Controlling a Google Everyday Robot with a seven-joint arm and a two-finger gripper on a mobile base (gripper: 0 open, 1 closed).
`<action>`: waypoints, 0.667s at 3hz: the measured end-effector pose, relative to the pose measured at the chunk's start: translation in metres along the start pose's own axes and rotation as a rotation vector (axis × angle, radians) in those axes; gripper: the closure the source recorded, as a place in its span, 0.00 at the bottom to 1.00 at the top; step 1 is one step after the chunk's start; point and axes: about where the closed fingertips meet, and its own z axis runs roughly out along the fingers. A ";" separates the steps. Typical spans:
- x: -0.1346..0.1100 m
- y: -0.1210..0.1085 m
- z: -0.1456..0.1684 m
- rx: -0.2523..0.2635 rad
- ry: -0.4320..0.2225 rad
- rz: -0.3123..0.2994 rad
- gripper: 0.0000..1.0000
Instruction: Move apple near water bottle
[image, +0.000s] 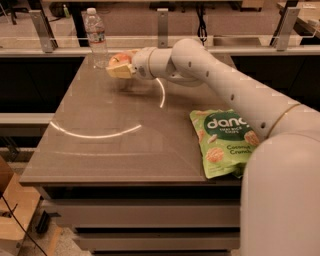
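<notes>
One gripper (118, 66) clamps the apple (119, 59) just beside the water bottle (96, 37), probably to set it down there.

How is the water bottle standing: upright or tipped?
Upright: the water bottle stands cap-up on the table; the claw holds the apple beside it.

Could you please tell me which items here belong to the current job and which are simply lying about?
Part of the job: apple, held in the end effector at the far left of the table; water bottle, standing just left of it.
Just lying about: green snack bag, flat near the table's right edge.
</notes>
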 end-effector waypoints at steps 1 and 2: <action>0.008 -0.010 0.022 0.000 0.042 0.021 1.00; 0.018 -0.018 0.039 0.005 0.043 0.070 0.82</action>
